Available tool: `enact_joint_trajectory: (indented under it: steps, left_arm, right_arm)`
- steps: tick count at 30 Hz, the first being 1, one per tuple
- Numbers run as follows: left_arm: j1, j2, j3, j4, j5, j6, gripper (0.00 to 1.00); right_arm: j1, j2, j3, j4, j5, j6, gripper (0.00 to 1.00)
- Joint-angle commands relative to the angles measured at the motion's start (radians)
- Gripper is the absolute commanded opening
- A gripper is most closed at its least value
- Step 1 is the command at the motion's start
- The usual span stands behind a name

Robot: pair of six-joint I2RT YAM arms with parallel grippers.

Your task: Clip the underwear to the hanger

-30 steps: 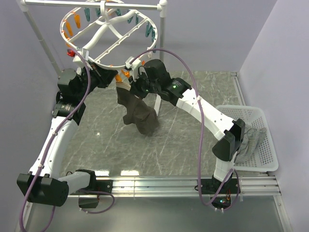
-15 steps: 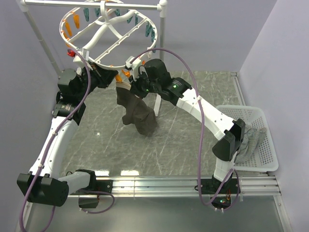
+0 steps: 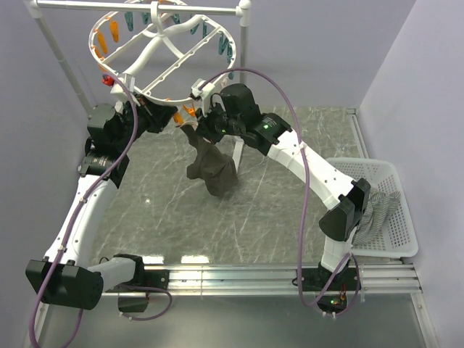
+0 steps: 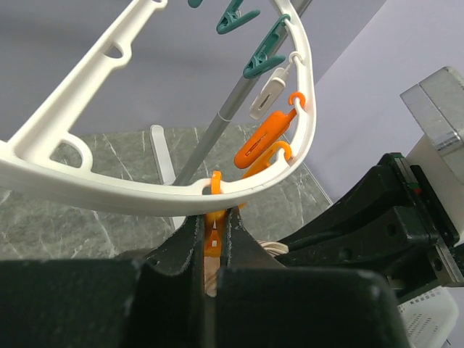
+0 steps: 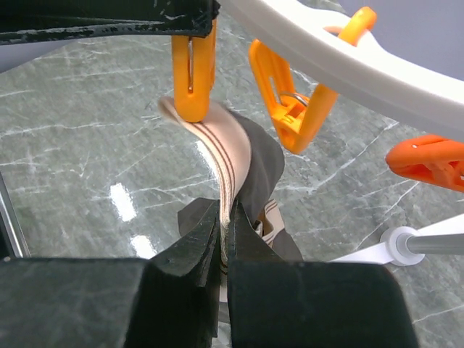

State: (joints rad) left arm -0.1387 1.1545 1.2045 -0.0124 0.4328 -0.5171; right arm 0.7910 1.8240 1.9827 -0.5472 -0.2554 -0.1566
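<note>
While the underwear [image 3: 210, 163] hangs between both claws below the hanger [image 3: 161, 34], little holds it. Our left claw [image 4: 214, 217] squeezes a pin [image 4: 212, 243]. Our right claw [image 5: 225, 214] pinches the waistband [image 5: 232, 156] just under that pin, which is still squeezed open and doesn't grip the band yet, so letting go may drop it.
</note>
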Motion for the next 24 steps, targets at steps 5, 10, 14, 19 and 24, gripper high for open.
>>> enact_joint_trajectory:
  steps: [5, 10, 14, 19, 24]
  left_arm:
    - [0.001, -0.012, -0.011, -0.012, 0.033, 0.017, 0.0]
    - [0.001, -0.021, -0.01, 0.006, 0.057, 0.009, 0.0]
    - [0.001, -0.026, -0.013, 0.005, 0.076, 0.002, 0.0]
    - [0.001, -0.029, -0.017, 0.043, 0.098, -0.012, 0.0]
    - [0.001, -0.029, -0.02, 0.058, 0.138, -0.023, 0.0]
  right_arm:
    - [-0.007, -0.017, 0.056, 0.009, -0.056, -0.021, 0.0]
    - [-0.009, -0.006, 0.045, 0.006, -0.054, -0.024, 0.0]
    - [-0.012, 0.003, 0.034, 0.001, -0.065, -0.027, 0.0]
    - [-0.013, 0.012, 0.033, -0.003, -0.071, -0.035, 0.0]
    - [-0.019, 0.021, 0.034, -0.008, -0.081, -0.035, 0.0]
